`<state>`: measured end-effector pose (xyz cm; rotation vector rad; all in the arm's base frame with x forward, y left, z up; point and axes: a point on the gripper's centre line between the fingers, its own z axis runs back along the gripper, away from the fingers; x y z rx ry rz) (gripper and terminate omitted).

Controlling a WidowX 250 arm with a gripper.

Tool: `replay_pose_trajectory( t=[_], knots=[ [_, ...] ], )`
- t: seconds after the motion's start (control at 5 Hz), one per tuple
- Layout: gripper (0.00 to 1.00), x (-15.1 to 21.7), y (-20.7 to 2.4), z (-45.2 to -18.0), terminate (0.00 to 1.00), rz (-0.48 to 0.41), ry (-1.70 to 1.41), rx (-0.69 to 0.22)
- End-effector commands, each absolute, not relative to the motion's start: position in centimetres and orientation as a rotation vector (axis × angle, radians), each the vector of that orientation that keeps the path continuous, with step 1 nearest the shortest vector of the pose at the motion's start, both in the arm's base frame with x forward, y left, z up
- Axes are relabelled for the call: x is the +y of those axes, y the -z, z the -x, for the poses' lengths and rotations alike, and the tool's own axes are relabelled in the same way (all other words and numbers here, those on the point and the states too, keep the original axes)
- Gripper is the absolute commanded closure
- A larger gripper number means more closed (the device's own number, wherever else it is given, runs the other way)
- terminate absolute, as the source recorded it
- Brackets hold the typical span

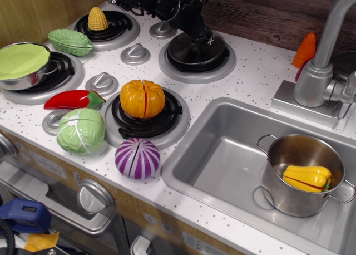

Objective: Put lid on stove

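The shiny steel lid (186, 52) lies flat on the back right coil burner of the stove (245, 77), inside that burner's silver ring. My black gripper (203, 39) reaches in from the top left and sits right on the lid's centre, hiding the knob. Its fingers look closed on the knob.
An orange pumpkin (142, 98) sits on the front right burner and a corn cob (98, 19) on the back left. A pot with a green disc (23, 63), a gourd (69, 42), a red pepper (72, 99), a cabbage (81, 131) and a purple onion (137, 158) crowd the left. The sink (222, 155) holds a pot (303, 174).
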<state>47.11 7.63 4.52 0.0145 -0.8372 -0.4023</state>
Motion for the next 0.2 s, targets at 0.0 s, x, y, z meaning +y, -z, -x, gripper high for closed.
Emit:
replay_pose_trajectory(
  t=[0.0],
  knots=[
    [0.0, 7.92, -6.79, -47.83, 1.0, -0.039, 0.411, -0.888]
  ],
)
